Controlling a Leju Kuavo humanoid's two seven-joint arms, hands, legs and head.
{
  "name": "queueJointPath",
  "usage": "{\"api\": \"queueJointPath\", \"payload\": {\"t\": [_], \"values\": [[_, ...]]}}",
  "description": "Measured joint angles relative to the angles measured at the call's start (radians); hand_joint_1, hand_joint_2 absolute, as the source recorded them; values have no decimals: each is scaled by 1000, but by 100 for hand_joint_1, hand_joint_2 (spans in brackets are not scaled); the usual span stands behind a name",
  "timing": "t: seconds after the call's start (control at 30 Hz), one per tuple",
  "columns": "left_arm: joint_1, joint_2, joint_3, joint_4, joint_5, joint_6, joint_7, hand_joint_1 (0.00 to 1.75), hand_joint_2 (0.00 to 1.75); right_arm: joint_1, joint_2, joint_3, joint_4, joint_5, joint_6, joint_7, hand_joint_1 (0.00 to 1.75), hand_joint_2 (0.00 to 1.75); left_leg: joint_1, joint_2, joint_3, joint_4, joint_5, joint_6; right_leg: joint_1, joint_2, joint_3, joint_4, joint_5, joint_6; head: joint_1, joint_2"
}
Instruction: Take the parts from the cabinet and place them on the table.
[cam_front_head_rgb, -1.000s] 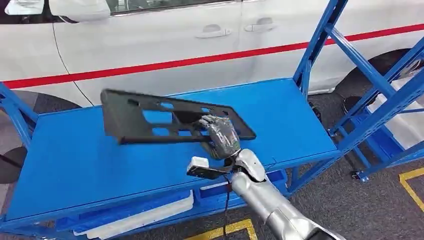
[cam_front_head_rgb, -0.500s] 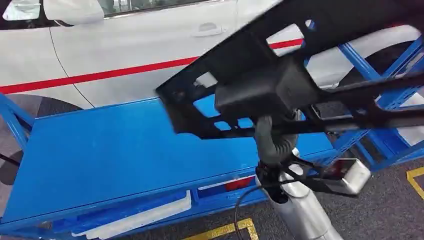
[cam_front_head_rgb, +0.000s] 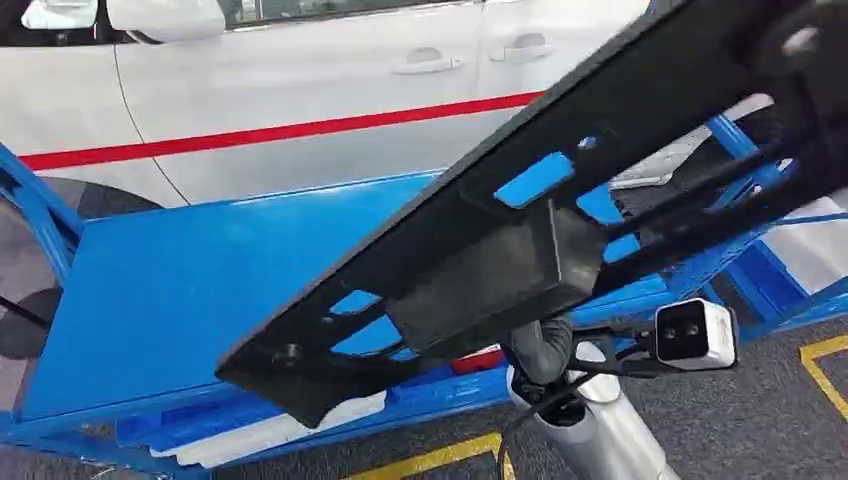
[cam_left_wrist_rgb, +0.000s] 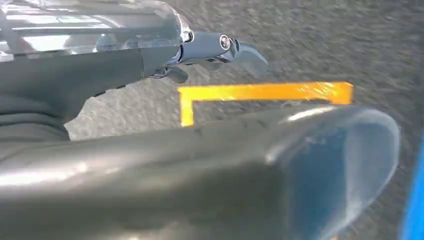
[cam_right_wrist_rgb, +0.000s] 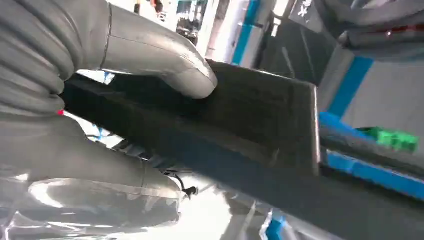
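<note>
Right hand (cam_right_wrist_rgb: 100, 100) grips the black part (cam_front_head_rgb: 520, 250) above the shelf; next, carry it to the table

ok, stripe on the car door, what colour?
Red stripe on the white car; clearest in the head view.

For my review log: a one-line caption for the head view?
Right hand holds a long black slotted part tilted above the blue shelf.
</note>
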Motion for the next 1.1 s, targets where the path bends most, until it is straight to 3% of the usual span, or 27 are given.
{"api": "queueJointPath", "payload": {"t": [0.07, 0.1, 0.13, 0.17, 0.2, 0.23, 0.27, 0.37, 0.4, 0.43, 0.47, 0.5, 0.57, 0.6, 0.63, 0.67, 0.7, 0.73, 0.77, 0.8, 0.9, 0.93, 0.97, 1.0, 1.03, 1.07, 1.1], "values": [[1, 0, 0, 0, -11, 3, 17, 0, 0, 11, -19, 3, 23, -17, 0, 1, 171, 175, -1, 0, -24, 1, 17, 0, -5, 0, -48, 155, -84, 8, 0, 0], [1, 0, 0, 0, -15, 3, 22, 0, 0, 21, -25, 3, 31, -14, 0, -4, 171, 175, -1, 0, -36, 2, 25, -1, -6, 0, -51, 189, -90, 10, 0, 0], [1, 0, 0, 0, -16, 3, 26, 0, 0, 32, -31, 3, 37, 5, -1, -15, 171, 175, -1, 0, -48, 2, 34, -2, -8, 0, -32, 177, -68, 11, 0, 0], [2, 0, 0, 0, -16, 2, 28, 0, 0, 40, -34, 5, 41, 19, -1, -23, 171, 175, -1, -1, -58, 4, 41, -5, -10, 0, 6, 127, -32, 10, 0, 0], [2, 0, 0, 0, -16, 2, 30, 0, 0, 45, -35, 7, 43, 27, -2, -28, 171, 175, -1, -1, -67, 6, 48, -9, -11, 0, 64, 41, 7, 8, 0, 0], [2, 0, 0, 0, -16, 2, 30, 0, 0, 46, -36, 9, 44, 33, -3, -32, 171, 175, -1, -1, -74, 7, 55, -12, -11, 0, 127, -52, 27, 4, 0, 0], [2, 0, 0, 0, -16, 1, 31, 0, 0, 46, -36, 10, 43, 36, -5, -35, 171, 175, -4, -2, -79, 9, 63, -19, -7, 1, 180, -139, 0, -1, 0, 0], [1, -1, 0, 0, -16, 1, 32, 0, 0, 53, -39, 13, 45, 38, -6, -38, 171, 175, 0, -2, -77, -1, 89, -39, 5, 4, 168, -138, 19, -18, -1, 0], [4, -1, 0, 0, -13, 1, 32, 0, 0, 56, -39, 15, 46, 39, -6, -38, 171, 175, -4, -4, -78, -9, 101, -47, 4, 2, 161, -144, 31, -28, -1, 0], [4, 0, 0, 0, -8, 1, 32, 0, 0, 56, -39, 16, 46, 39, -5, -38, 171, 175, 2, -3, -88, -2, 91, -50, -7, -6, 152, -152, 49, -38, -1, 0], [5, 0, 0, 0, -3, 4, 34, 0, 0, 59, -39, 17, 47, 39, 2, -38, 171, 175, 0, -2, -103, 26, 38, -53, -5, -4, 139, -154, 61, -49, -1, 0], [6, 0, 2, 0, 7, 7, 39, 0, 0, 62, -41, 18, 47, 39, 16, -38, 171, 175, 2, -2, -119, 89, -34, -54, -4, -7, 124, -154, 72, -53, -2, 0], [7, -1, 8, 0, 21, 11, 48, 0, 0, 73, -53, 19, 48, 36, 53, -43, 171, 175, 2, -2, -149, 246, -138, -59, 1, -9, 96, -152, 93, -56, -2, 0], [8, -1, 13, 0, 24, 13, 54, 0, 0, 77, -59, 19, 49, 32, 66, -47, 171, 175, 2, -2, -154, 306, -147, -61, 4, -11, 82, -150, 104, -56, -1, 0], [9, -1, 18, 0, 26, 16, 62, 0, 0, 80, -67, 19, 50, 28, 78, -50, 171, 175, 2, -2, -143, 331, -124, -60, 6, -11, 66, -147, 115, -55, -1, 0], [10, -1, 22, 0, 25, 16, 70, 0, 0, 84, -75, 19, 52, 25, 89, -53, 171, 175, 2, -2, -111, 311, -86, -56, 9, -12, 51, -144, 124, -54, -2, 0], [10, -1, 23, 0, 22, 14, 79, 0, 0, 89, -83, 18, 52, 23, 99, -55, 171, 175, 1, -2, -58, 250, -53, -50, 11, -12, 36, -140, 132, -53, -2, 0], [10, -1, 23, 0, 18, 10, 92, 0, 0, 97, -90, 13, 53, 24, 112, -55, 171, 175, -2, -2, 4, 169, -43, -42, 12, -11, 26, -136, 139, -50, -1, 0], [10, 0, 23, 0, 11, 7, 106, 0, 0, 110, -96, 3, 52, 28, 128, -56, 171, 175, -7, -2, 88, 59, -75, -29, 12, -13, 22, -130, 144, -47, -2, 0], [10, 0, 23, 0, 9, 7, 113, 0, 0, 119, -103, -7, 53, 31, 137, -58, 171, 175, -10, -2, 139, -23, -106, -28, 16, -14, 18, -126, 149, -42, -1, 0], [13, -1, 23, 0, 5, 4, 121, 0, 0, 134, -117, -21, 53, 36, 147, -58, 171, 175, -18, -2, 122, -23, -90, -17, 8, -16, 17, -132, 175, -24, -1, 0], [16, -5, 23, 0, 5, 3, 122, 0, 0, 138, -122, -24, 53, 36, 148, -58, 171, 175, -8, 3, 115, -34, -74, -11, 14, -13, 10, -130, 176, -18, -1, 0], [14, -6, 23, 0, 5, 3, 124, 0, 0, 143, -129, -29, 53, 36, 151, -58, 171, 175, -6, 7, 102, -34, -60, -2, 8, -4, -3, -111, 136, -12, -1, 0], [13, -6, 23, 0, 5, 4, 125, 0, 0, 145, -132, -32, 53, 37, 151, -58, 171, 175, -6, 8, 88, -34, -48, 5, 4, -2, -22, -63, 72, -8, -1, 0], [14, -6, 23, 0, 5, 6, 131, 0, 0, 148, -136, -36, 53, 40, 150, -60, 171, 175, -6, 8, 71, -34, -34, 4, -1, -2, -43, 14, 4, -1, -1, 0], [15, -5, 23, 0, 4, 10, 136, 0, 0, 154, -144, -44, 53, 41, 150, -65, 171, 175, -6, 9, 54, -33, -22, 4, -4, -2, -60, 92, -40, 4, -1, 0], [16, -5, 23, 0, 3, 14, 142, 0, 0, 160, -147, -49, 53, 41, 150, -71, 171, 175, -6, 9, 37, -30, -11, 2, -7, -2, -69, 151, -54, 9, -1, 0]]}}
